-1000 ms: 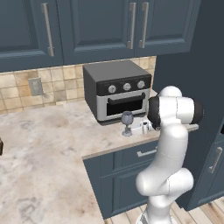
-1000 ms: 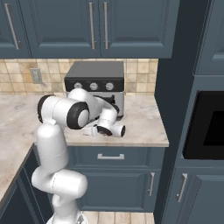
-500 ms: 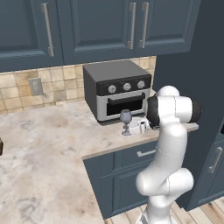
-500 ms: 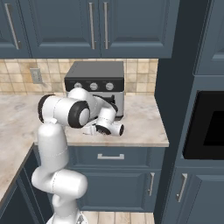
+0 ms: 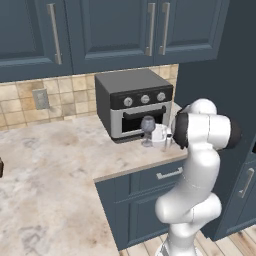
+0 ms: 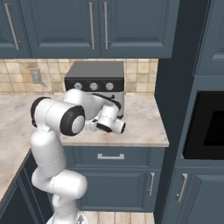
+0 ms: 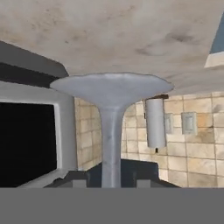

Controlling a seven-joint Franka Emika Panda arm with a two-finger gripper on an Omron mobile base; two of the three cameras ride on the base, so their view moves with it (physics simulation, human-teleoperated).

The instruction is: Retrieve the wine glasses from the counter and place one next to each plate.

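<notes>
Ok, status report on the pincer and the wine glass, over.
Pincer astride the wine glass stem, grip holding. Glass upright just off counter before toaster oven. Nothing in the way.

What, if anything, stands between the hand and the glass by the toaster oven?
Nothing visible. In the hand view the glass's stem runs straight down between the two fingertips, foot clear of the counter. From the left base view the glass is in front of the toaster oven, with the hand right beside it.
</notes>
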